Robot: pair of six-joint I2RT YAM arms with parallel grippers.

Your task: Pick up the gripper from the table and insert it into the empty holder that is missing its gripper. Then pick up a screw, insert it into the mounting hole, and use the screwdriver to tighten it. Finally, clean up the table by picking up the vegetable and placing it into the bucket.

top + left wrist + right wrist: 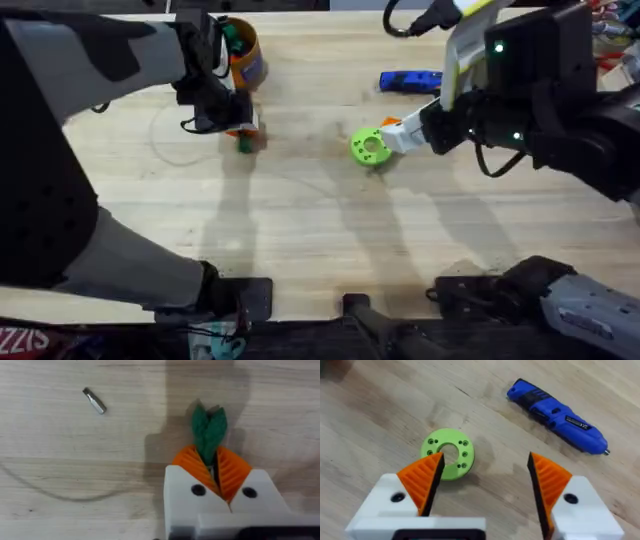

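— What has the left gripper (218,477) got?
— Its orange pads (192,467) pinch the vegetable (208,432), just beside the bucket (243,52).
— And the right gripper (485,477)?
— Spread wide, empty, at the green disc (448,454); the screwdriver (557,416) lies beyond the disc.

pale wooden worktop (300,220), grain running across. on it, a lime-green round disc (369,146) with a centre hole and small holes round its rim, lying flat. elsewhere, a short metal screwdriver bit (94,400), lying loose.
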